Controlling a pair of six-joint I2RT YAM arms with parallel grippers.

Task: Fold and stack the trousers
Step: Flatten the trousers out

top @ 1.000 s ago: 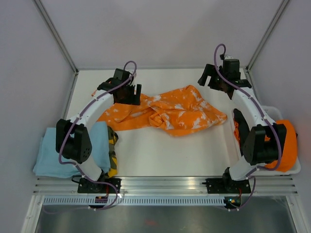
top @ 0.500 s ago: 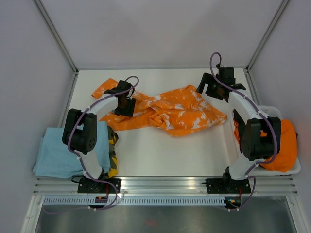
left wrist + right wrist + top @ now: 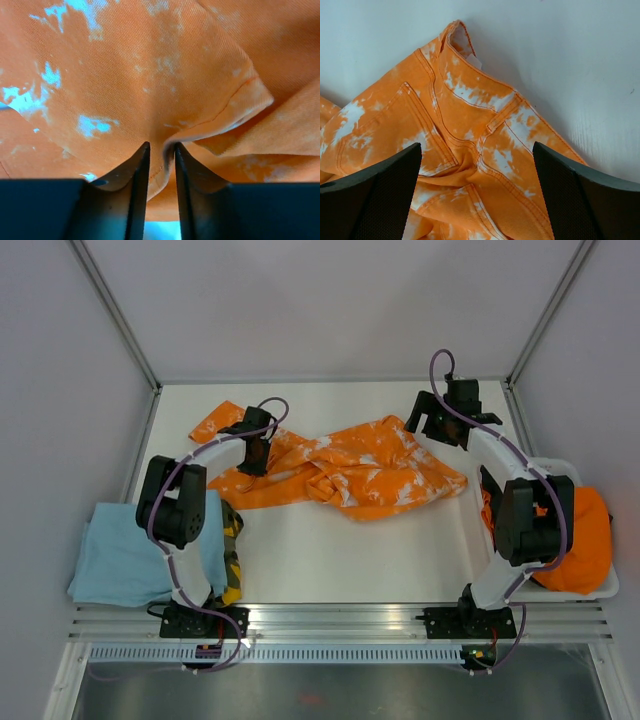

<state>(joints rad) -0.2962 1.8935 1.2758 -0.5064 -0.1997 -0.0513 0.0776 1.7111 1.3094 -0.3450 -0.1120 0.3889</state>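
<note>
**A:** What is seen at the left gripper (image 3: 256,462)?

**B:** Its jaws are drawn narrow, and a ridge of the trousers (image 3: 372,468) is pinched between the fingertips (image 3: 140,170) (the wrist view is filled with blotched orange cloth). A folded light blue cloth (image 3: 120,558) is laid well behind it, beside that arm's base.

**A:** Where are the trousers spread?

**B:** They are stretched, rumpled, across the table (image 3: 340,560) from under that gripper to its right. They end below the right gripper (image 3: 428,425).

**A:** How is that one set?

**B:** Its jaws are spread wide, with nothing held between them. The waistband and a back pocket are seen just beneath. A plain orange garment (image 3: 592,535) is piled well behind it, by the arm's elbow.
</note>
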